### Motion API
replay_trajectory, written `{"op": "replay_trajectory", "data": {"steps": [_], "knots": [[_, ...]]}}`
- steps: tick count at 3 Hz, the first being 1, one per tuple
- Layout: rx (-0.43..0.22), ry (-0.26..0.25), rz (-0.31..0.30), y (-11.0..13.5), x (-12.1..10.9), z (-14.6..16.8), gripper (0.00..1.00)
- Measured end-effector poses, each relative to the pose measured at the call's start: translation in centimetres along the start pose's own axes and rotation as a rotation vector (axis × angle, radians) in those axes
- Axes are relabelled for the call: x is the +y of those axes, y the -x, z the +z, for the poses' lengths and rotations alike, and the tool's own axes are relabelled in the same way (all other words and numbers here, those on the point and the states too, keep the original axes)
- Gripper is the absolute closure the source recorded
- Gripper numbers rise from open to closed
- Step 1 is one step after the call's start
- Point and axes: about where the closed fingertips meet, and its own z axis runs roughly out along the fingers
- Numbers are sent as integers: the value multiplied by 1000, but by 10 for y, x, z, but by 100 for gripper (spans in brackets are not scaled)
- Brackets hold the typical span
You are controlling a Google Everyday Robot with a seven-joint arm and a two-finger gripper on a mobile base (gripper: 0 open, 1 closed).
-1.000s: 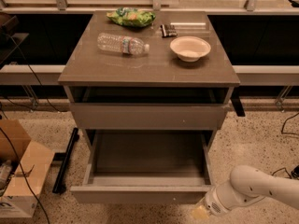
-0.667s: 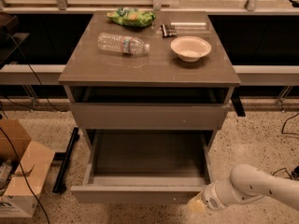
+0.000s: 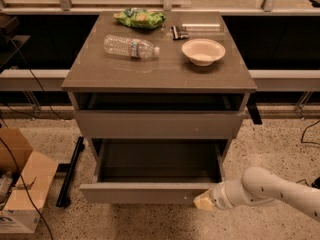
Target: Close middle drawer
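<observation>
The middle drawer (image 3: 145, 193) is pulled out from the grey-brown cabinet, its flat handleless front low in the view and its empty grey tray (image 3: 160, 160) showing inside. The matching upper drawer front (image 3: 157, 125) above it is in. My gripper (image 3: 203, 202) comes in from the lower right on a white arm (image 3: 270, 189). Its pale tip sits against the right end of the middle drawer's front.
On the cabinet top (image 3: 100, 74) lie a plastic bottle (image 3: 131, 47), a green snack bag (image 3: 140, 18), a white bowl (image 3: 203, 51) and a small dark bar (image 3: 180, 32). A cardboard box (image 3: 22, 184) stands at the left on the speckled floor, with cables and a black bar (image 3: 70, 171).
My gripper has moved forward toward the cabinet, against the right end of the drawer's front. The drawer stands less far out than before.
</observation>
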Motion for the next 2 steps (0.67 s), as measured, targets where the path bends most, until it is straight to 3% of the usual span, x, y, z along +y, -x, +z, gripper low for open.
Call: {"op": "replay_trajectory", "data": {"steps": [1,2], "knots": [[-53,-12,-7,23,-17,5,100],[-53,-12,-7,23,-17,5,100]]}}
